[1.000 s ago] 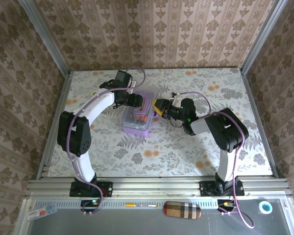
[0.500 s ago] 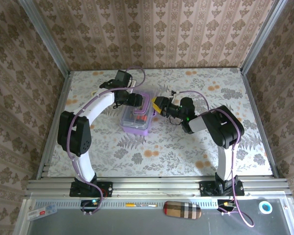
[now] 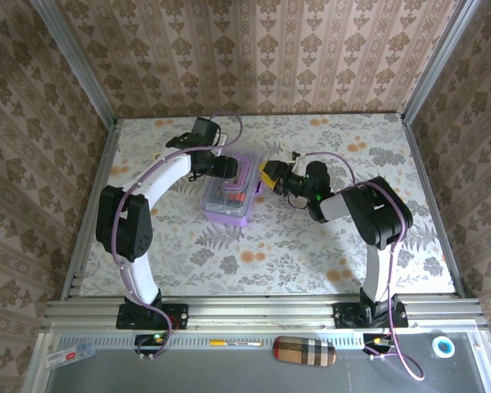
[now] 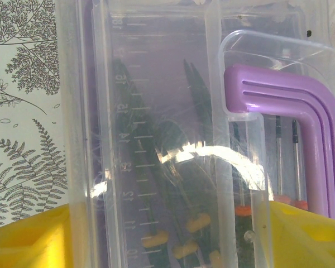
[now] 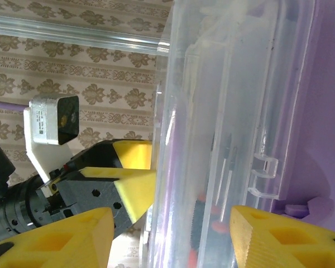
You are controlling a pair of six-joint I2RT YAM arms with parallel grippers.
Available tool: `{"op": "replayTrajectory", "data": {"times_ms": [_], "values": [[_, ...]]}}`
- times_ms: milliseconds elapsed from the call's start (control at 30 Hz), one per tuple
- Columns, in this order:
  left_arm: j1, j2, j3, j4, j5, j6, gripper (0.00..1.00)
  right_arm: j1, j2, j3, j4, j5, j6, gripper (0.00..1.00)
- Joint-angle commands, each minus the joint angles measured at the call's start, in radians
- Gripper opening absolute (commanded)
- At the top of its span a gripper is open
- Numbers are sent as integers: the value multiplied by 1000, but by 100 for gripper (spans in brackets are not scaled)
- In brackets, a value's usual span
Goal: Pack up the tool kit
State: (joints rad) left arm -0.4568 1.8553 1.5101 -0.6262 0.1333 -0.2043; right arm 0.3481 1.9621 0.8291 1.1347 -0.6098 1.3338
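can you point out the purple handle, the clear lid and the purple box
purple handle [image 4: 279, 95], left wrist view, on its ridged top bar
clear lid [image 4: 162, 56], left wrist view, on the flat panel left of the handle
purple box [image 3: 223, 215], top view, on its near end wall

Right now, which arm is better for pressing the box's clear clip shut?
Probably the right arm: the right gripper straddles the side of the tool kit where the clear clip sits, while the left gripper straddles the lid beside the purple handle.
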Motion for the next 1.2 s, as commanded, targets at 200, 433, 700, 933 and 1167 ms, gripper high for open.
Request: {"op": "replayTrajectory", "data": {"times_ms": [200,433,700,933,1167], "values": [[6,122,-79,-149,45,-3,54,-85,-177,-51,-391,40,-219,58],[7,149,-94,-134,89,13,53,-63,-85,-69,-339,16,-189,59],[56,176,-115,-98,197,6,51,3,63,-10,-122,-44,-71,60],[70,189,-122,-89,237,9,50,9,95,-18,8,-48,-21,60],[80,189,-125,-75,276,-1,49,9,116,12,32,-50,-3,61]]}}
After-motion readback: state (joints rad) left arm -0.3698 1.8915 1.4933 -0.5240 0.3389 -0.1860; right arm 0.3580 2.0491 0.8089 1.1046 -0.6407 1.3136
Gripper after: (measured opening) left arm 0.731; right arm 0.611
